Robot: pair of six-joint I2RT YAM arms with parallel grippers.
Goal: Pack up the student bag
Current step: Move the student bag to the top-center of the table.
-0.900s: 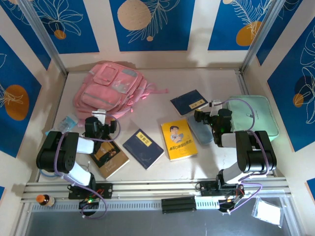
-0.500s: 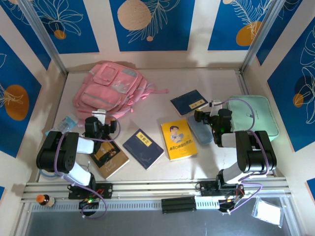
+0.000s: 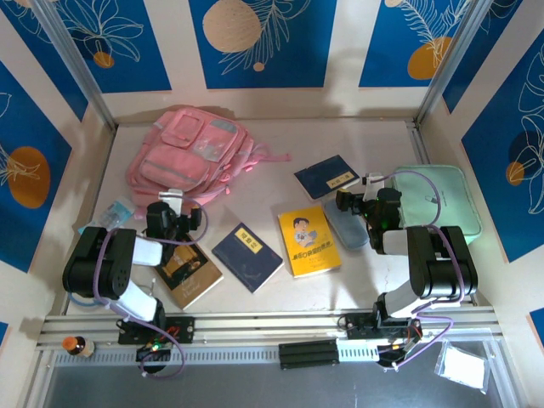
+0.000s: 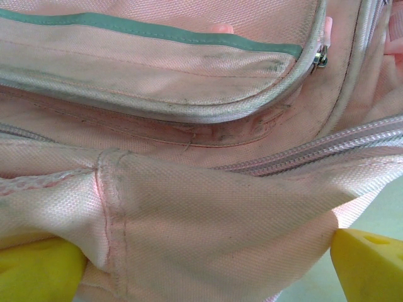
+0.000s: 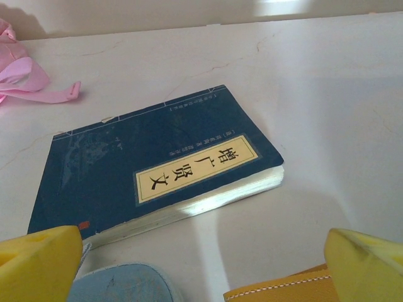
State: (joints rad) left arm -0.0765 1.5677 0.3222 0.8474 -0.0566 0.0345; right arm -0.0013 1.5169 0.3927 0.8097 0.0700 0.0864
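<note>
— Well, anything moved?
— No. Our left jaws gape wide around a fold of the student bag, far-left on the table, unclamped; our right jaws, equally wide, face 1 blue book. Packing hasn't started.

Black arms, yellow fingertips, lilac cables

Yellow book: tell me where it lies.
Top view: the yellow book lies mid-table, a dark blue book to its left, a pale blue case at its right.
</note>
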